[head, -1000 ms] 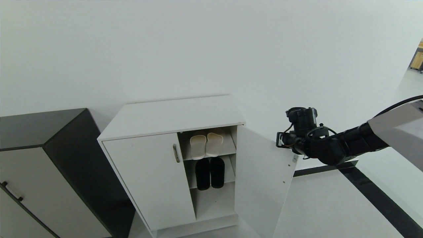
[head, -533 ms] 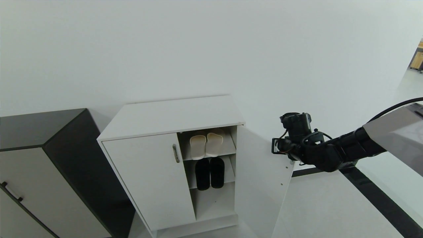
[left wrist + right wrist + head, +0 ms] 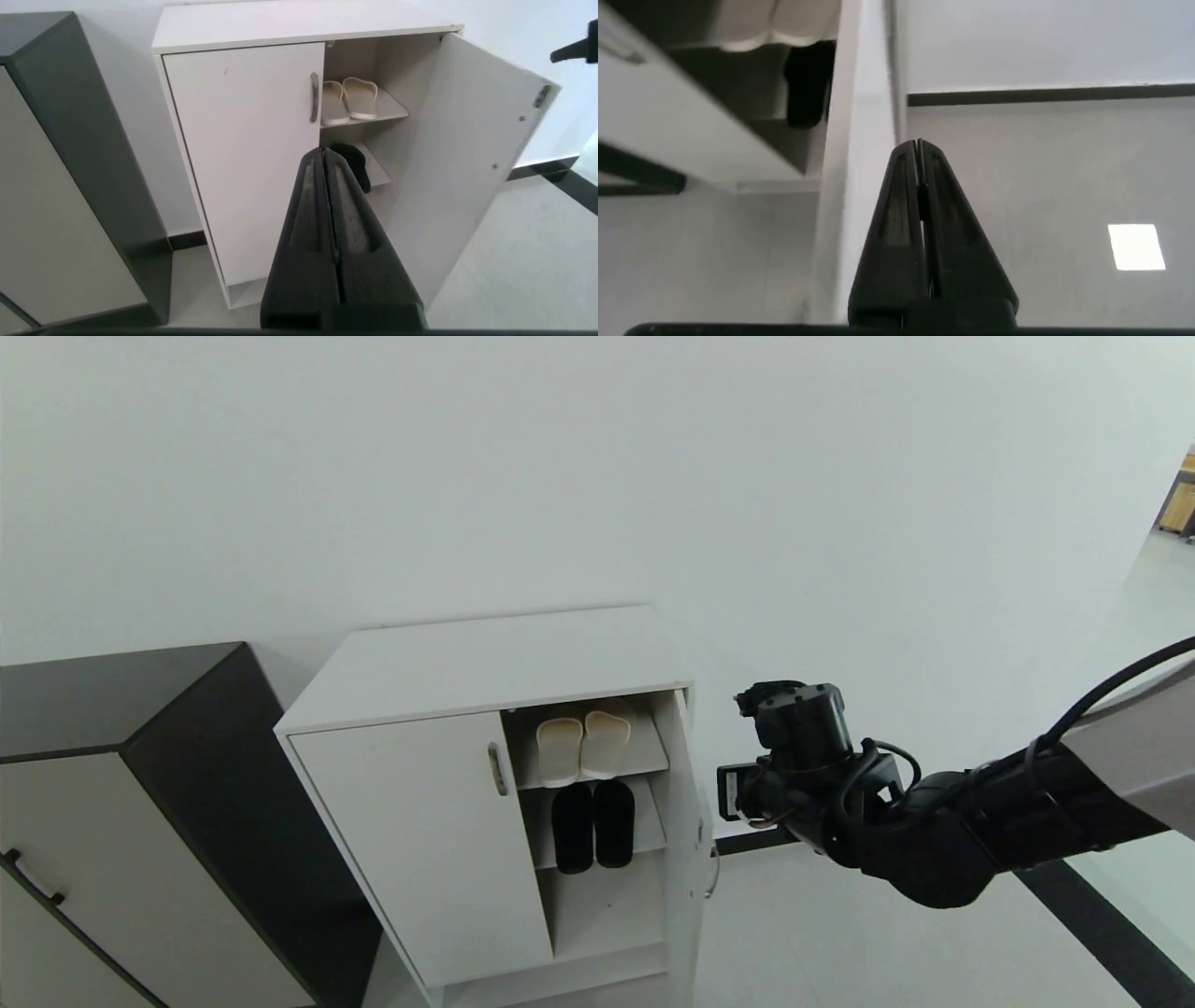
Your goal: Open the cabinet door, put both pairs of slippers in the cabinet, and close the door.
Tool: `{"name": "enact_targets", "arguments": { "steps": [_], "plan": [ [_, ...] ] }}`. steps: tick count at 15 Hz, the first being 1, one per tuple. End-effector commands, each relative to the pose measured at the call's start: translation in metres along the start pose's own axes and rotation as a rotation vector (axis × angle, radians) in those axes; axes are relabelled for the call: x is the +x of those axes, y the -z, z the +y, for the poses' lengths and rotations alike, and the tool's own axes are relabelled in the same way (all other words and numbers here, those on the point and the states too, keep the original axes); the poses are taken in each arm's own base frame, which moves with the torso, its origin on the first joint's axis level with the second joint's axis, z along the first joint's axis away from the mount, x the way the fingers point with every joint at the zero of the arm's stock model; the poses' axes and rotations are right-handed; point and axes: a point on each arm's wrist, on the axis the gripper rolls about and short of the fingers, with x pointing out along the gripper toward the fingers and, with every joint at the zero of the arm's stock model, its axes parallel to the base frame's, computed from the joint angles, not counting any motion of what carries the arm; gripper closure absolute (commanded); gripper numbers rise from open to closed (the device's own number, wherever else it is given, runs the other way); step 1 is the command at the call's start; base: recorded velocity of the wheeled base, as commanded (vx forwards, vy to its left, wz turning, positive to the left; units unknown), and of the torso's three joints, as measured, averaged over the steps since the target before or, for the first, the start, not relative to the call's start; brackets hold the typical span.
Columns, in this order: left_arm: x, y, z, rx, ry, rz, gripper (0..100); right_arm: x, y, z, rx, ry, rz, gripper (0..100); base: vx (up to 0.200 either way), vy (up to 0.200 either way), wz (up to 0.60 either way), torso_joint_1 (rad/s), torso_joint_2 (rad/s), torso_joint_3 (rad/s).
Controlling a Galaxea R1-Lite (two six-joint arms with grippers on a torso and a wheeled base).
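The white cabinet (image 3: 485, 663) stands against the wall with its left door (image 3: 420, 840) shut. Its right door (image 3: 693, 840) is partly open and stands edge-on in the head view. White slippers (image 3: 583, 742) lie on the top shelf, black slippers (image 3: 593, 826) on the shelf below. My right gripper (image 3: 918, 147) is shut and empty, its tips beside the door's edge (image 3: 864, 140) on the outer side. The right arm's wrist (image 3: 794, 775) hangs just right of the door. My left gripper (image 3: 322, 154) is shut and empty, held low in front of the cabinet (image 3: 243, 149).
A dark cabinet (image 3: 121, 784) with a pale front stands close on the white cabinet's left. A black floor stripe (image 3: 1092, 915) runs along the floor at the right. Open floor lies in front of and to the right of the cabinet.
My right arm has moved left toward the cabinet, and the right door has swung from wide open to partly open.
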Motion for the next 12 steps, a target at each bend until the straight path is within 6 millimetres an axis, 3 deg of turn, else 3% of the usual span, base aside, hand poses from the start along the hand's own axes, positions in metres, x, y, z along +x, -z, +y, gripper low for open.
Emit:
{"name": "enact_targets", "arguments": {
  "steps": [1, 6, 12],
  "plan": [
    [0.000, 0.000, 0.000, 0.000, 0.000, 0.002, 100, -0.024, -0.002, 0.012, -0.014, -0.055, -0.016, 100, 0.000, 0.000, 0.00, 0.000, 0.00, 0.000],
    [0.000, 0.000, 0.000, 0.000, 0.000, 0.000, 100, -0.029, 0.013, 0.014, -0.088, -0.117, -0.046, 100, 0.000, 0.000, 0.00, 0.000, 0.00, 0.000],
    [0.000, 0.000, 0.000, 0.000, 0.000, 0.000, 100, -0.029, 0.014, 0.014, -0.098, -0.132, -0.049, 100, 0.000, 0.000, 0.00, 0.000, 0.00, 0.000]
  ]
}}
